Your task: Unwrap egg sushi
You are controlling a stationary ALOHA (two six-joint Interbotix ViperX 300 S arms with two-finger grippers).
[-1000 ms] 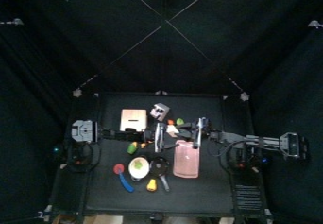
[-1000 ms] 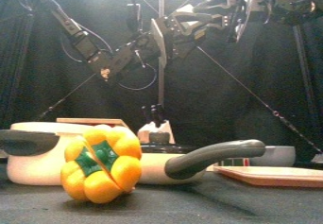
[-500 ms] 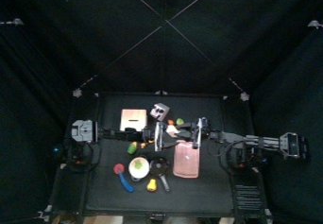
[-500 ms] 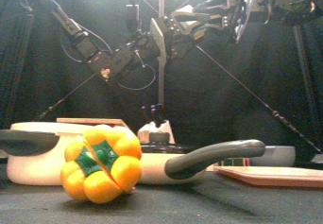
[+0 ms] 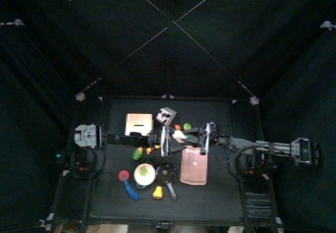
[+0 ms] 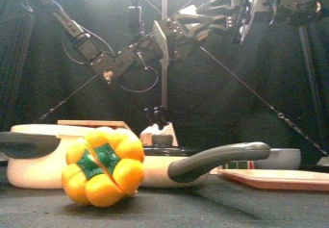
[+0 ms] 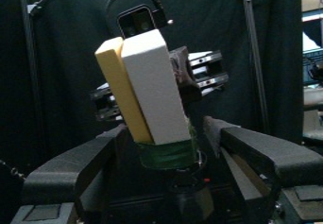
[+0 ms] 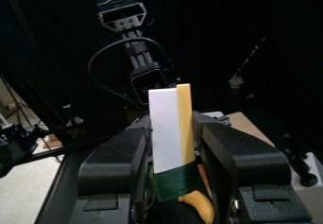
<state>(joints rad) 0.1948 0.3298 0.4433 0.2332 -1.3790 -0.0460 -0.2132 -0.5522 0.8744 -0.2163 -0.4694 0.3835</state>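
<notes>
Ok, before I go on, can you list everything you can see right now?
egg sushi: one, yellow and white with dark green band, held up above the table
pepper: one, yellow, table front
pan: one, white with grey handle, behind pepper
board: one, tan, table rear
tray: one, pink, beside pan
small toys: several, red, blue, green, yellow, around pan; too small to name
table: one, black
left gripper: jaws open around sushi
right gripper: jaws closed on sushi

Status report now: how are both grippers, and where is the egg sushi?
Right gripper shut on egg sushi, held high above the table. Left gripper open, jaws either side of it. Dark band still on. Nothing in the way.
</notes>
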